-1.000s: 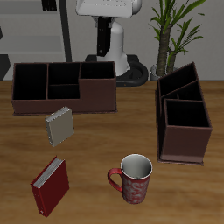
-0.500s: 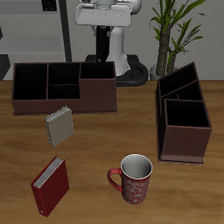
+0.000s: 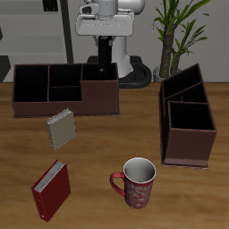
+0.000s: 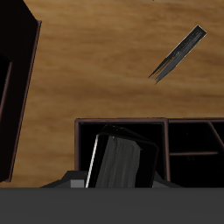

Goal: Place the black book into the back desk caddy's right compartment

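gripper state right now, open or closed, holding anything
Gripper: closed on the black book, held upright over the back desk caddy, above its right compartment.

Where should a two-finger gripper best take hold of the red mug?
Grip the mug by its rim wall from straight above, one finger inside, one outside, away from the handle. It stands upright, mouth open upward.

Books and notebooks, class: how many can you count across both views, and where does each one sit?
3. The red book lies near the table's front edge, the beige-grey book before the back desk caddy, and the black book at the jaws above its right compartment. None seems hidden.
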Motion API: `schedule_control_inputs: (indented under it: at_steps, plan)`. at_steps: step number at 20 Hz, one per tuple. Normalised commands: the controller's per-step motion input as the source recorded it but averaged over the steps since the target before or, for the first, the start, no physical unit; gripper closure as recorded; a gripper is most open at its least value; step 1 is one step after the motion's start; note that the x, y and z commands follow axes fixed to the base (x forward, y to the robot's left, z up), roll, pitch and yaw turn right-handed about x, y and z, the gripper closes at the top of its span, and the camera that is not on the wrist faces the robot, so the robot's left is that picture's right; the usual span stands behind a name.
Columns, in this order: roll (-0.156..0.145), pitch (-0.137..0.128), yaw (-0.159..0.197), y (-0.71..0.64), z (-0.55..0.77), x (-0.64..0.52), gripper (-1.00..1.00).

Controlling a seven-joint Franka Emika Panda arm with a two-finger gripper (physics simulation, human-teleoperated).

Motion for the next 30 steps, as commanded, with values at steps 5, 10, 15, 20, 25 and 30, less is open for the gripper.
schedule_control_inputs:
  at_steps: [5,10,15,20,25,30]
  plan:
    - [0.005,0.01,0.015,0.04,-0.25,0.0,1.0]
    - [0.019,0.012,0.014,0.09,-0.25,-0.06,1.0]
    - [0.008,0.005,0.004,0.07,-0.17,-0.05,1.0]
    - [0.005,0.016,-0.004,0.01,-0.31,-0.05,1.0]
    - [-0.013,0.027,-0.008,-0.08,-0.2,0.05,1.0]
    - [-0.004,0.017,-0.003,-0.03,-0.19,0.02,1.0]
